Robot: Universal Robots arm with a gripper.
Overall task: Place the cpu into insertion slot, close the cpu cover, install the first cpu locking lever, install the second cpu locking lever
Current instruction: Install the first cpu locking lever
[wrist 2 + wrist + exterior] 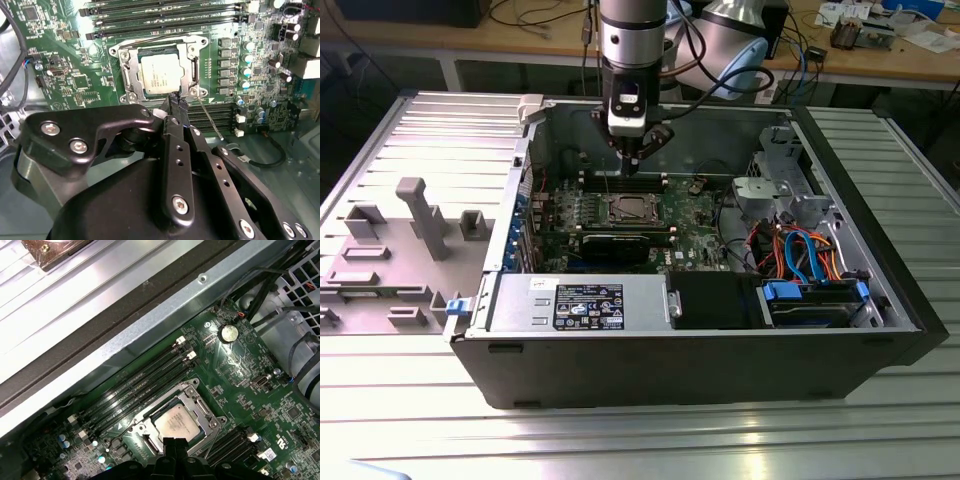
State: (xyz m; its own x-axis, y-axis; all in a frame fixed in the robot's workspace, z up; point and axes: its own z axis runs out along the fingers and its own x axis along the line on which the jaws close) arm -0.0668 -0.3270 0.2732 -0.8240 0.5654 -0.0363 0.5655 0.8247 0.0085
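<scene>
The cpu (160, 75) is a silver-grey square chip lying flat in the insertion slot (116, 51) on the green motherboard, and it shows in both wrist views (175, 422). The cpu cover (131, 75) lies down around it as a silvery frame. One thin wire lever (210, 120) sticks out free past the socket's corner. Another wire lever (150, 41) runs along the side by the memory slots. My gripper (175, 102) is shut with nothing in it, its tips close over the socket's edge. In the exterior view the gripper (633, 160) hangs above the socket (625, 209).
The open computer case holds a power supply (580, 303), a drive cage (815, 300) and coloured cables (800, 250). Black memory slots (165, 15) flank the socket. The case wall (150, 325) rises close behind. A grey moulded tray (410, 230) lies at the exterior view's left.
</scene>
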